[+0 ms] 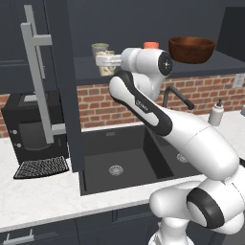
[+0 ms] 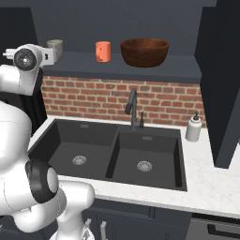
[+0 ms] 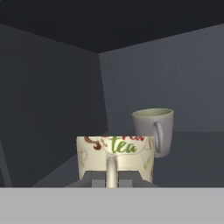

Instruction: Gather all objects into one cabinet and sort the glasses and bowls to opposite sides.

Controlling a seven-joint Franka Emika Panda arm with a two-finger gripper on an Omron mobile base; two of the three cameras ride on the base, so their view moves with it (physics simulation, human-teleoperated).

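Cream patterned mug (image 3: 115, 158) is sitting right at the gripper (image 3: 112, 178), handle facing the camera, "tea" lettering showing on its side. Fingers are pinched together on that handle, clamping it. In the left base view the same mug (image 1: 107, 62) is sitting at the left end of the dark cabinet shelf (image 1: 143, 67), with the hand reaching in from the right.

Grey-green mug (image 3: 154, 131) is standing just behind and right of the cream one in the hand view, upright, handle toward the camera, near the cabinet's back left corner. From the right base view the grey-green mug (image 2: 55, 48) is sitting at the shelf's left end.

Orange mug (image 2: 103, 51) is standing upright mid-shelf, apart from the grey-green one. Dark brown bowl (image 2: 144, 51) is sitting right of it, upright, near but not touching.

Below the shelf: brick backsplash (image 2: 108, 98), black double sink (image 2: 112, 154) with a dark faucet (image 2: 133, 108), soap dispenser (image 2: 193, 127) on the right counter. Cabinet door (image 1: 62, 81) is hanging open on the left, grey bar handle (image 1: 39, 76) facing out, coffee machine (image 1: 33, 129) behind it on the counter.
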